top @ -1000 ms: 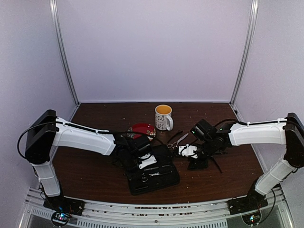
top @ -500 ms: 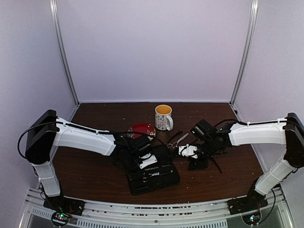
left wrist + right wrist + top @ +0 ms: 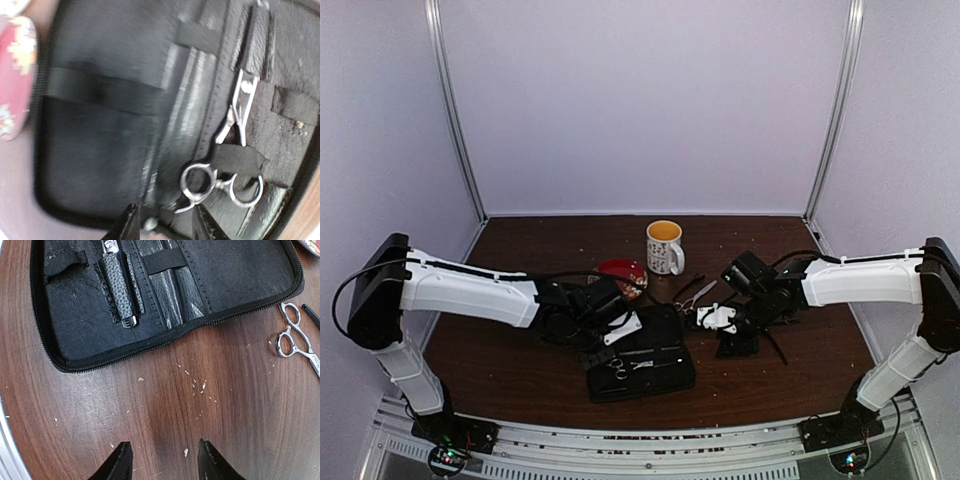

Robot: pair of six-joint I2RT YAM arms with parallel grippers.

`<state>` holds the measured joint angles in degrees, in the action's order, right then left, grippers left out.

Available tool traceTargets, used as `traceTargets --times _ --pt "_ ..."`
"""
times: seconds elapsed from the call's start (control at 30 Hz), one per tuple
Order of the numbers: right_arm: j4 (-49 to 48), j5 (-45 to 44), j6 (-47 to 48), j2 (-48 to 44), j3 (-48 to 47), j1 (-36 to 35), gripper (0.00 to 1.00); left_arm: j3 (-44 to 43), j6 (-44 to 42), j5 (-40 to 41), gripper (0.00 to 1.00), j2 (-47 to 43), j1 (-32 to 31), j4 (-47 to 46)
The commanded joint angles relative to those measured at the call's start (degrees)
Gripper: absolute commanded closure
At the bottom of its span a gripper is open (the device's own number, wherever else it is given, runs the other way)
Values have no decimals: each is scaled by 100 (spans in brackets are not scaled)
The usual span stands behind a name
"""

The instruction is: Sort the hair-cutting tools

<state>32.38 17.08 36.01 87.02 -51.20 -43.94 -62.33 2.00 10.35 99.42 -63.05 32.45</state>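
- The left claw [image 3: 167,229] is partly open. Its two black fingertips are apart and hold nothing. It hangs over the zip edge on the left side of the open black rectangular zip case [image 3: 100,140].
- Just beyond these fingertips, inside the case, lies the first pair of small silver metal scissors [image 3: 231,150]. Its ring handles point toward the claw and its blades point away.
- A black elastic strap [image 3: 239,159] crosses these scissors just above the rings.
- The red patterned saucer [image 3: 12,75] is on the tabletop beside the case, at its far left corner in the top view.
- The right claw [image 3: 162,462] is also open and has nothing between its fingers. It hangs above the bare brown wooden tabletop [image 3: 175,405], right of the case.
- In the right wrist view a black leather sleeve [image 3: 119,287] with a silver tip lies in the case. I cannot tell what it holds.
- The second pair of silver metal scissors [image 3: 295,337] lies flat on the tabletop, outside the case and just beside its far right corner.
- A thin black stick-like clip [image 3: 311,316] lies just beside these scissors, apart from them.
- The white patterned mug [image 3: 665,247] stands farther away, beyond the saucer and the loose scissors.
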Motion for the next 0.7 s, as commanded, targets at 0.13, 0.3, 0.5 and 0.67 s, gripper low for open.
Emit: traceTargets --times 0.13,0.3,0.5,0.67 --pt "61 -11 -6 -119 -74 28 55 -314 292 529 2 -867 187 150" --pt "111 75 -93 -277 -135 94 55 -1163 1082 -439 2 -1170 1403 961" --pt "268 295 -216 -564 -341 283 54 -2372 843 -642 2 -1784 1817 1353" --pt "421 338 -257 -538 -487 316 54 -3781 1482 -73 2 -2047 1822 1413"
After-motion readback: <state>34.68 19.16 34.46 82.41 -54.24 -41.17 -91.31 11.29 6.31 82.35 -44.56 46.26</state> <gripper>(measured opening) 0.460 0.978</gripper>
